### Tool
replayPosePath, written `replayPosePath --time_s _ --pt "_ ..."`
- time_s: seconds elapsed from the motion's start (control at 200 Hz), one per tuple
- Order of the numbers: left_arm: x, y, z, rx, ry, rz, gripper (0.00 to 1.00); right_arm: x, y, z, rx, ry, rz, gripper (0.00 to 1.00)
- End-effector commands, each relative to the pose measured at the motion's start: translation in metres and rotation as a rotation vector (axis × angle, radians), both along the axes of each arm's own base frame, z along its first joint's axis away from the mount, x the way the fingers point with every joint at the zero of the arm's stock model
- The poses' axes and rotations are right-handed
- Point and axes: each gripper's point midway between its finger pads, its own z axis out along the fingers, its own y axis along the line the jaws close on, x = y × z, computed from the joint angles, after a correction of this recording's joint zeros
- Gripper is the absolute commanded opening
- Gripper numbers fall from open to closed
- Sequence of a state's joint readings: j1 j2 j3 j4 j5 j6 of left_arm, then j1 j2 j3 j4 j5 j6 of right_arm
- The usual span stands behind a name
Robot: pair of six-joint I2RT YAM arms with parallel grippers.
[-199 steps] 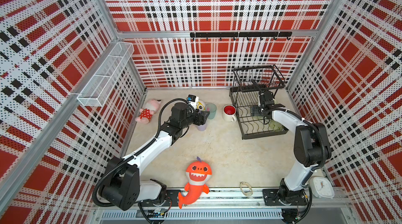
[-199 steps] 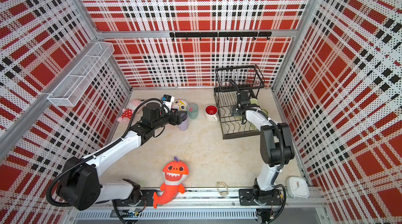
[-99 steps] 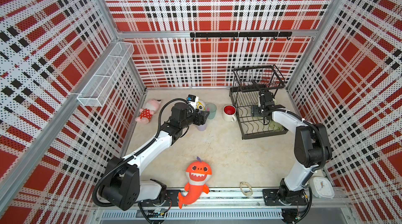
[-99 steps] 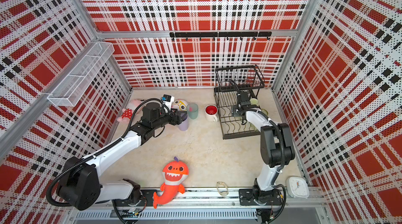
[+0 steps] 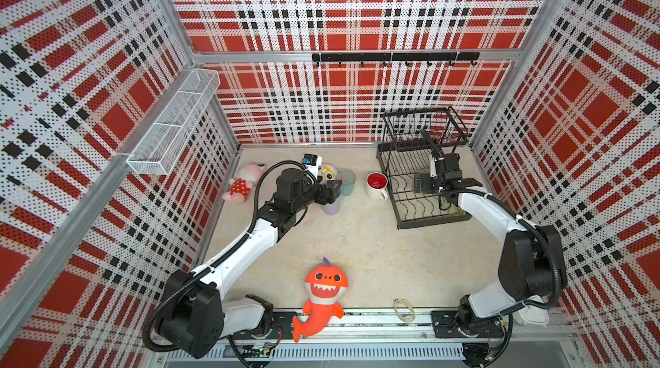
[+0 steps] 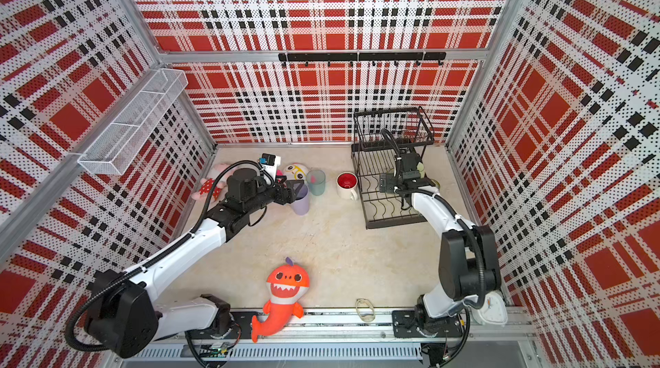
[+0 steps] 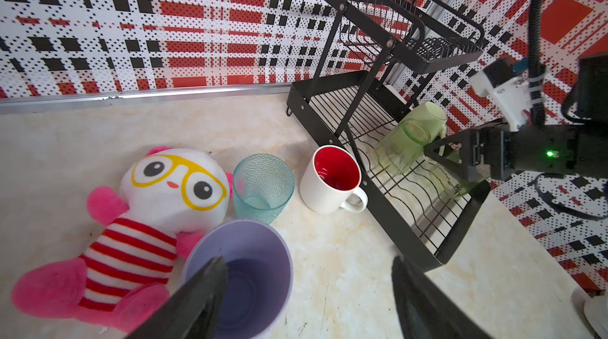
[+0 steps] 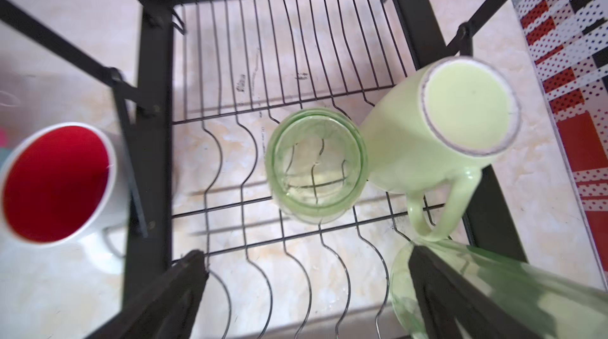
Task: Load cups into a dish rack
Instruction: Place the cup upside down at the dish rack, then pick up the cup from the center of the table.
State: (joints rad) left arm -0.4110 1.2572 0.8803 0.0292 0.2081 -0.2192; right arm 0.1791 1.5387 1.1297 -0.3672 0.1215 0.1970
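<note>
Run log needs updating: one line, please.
left end effector open at lavender cup; right end effector open over rack; racked: tumblers, green mug; loose: teal cup, white mug

Six cups [image 7: 260, 255] [image 7: 263, 186] [image 7: 329, 179] [image 7: 399, 146] [image 7: 431, 117] [image 7: 449, 179], three plush toys [image 5: 241, 184] [image 5: 326, 172] [image 5: 323, 291], one dish rack [image 5: 432, 222], one mesh basket [image 5: 175, 123]

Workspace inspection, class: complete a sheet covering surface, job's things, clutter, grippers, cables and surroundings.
Surface: beige marbled tabletop.
Job's things: dish rack holds a bottom-up pale-green mug, a green tumbler and a second green tumbler; lavender cup, teal cup and white mug stand upright on the table.
Clutter: panda plush, pink plush, shark plush, white clock.
Grippers: left gripper open, well above the lavender cup; right gripper open above the rack's lower tier, empty.
Cables: black hose loops at each wrist.
Surroundings: plaid perforated walls, white mesh basket, black hook rail.
</note>
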Motion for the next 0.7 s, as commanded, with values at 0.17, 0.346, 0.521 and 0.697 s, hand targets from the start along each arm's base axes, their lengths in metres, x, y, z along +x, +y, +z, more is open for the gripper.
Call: replayPosePath --time_s 0.17,0.346,0.521,0.697 --pt "0.017 0.041 -0.004 0.071 0.046 0.248 0.84 -0.032 0.038 0.036 0.076 -0.023 0.129 1.00" --pt "0.030 0.051 -0.016 0.138 0.103 0.334 0.85 -0.038 0.031 0.062 0.038 -0.097 0.108 1.00" --pt "0.035 0.046 -0.028 0.169 0.152 0.332 0.86 -0.039 0.028 0.066 0.000 -0.112 0.123 1.00" --pt "0.038 0.036 -0.045 0.129 0.230 0.270 0.85 -0.037 0.028 0.058 -0.018 -0.040 0.124 1.00"
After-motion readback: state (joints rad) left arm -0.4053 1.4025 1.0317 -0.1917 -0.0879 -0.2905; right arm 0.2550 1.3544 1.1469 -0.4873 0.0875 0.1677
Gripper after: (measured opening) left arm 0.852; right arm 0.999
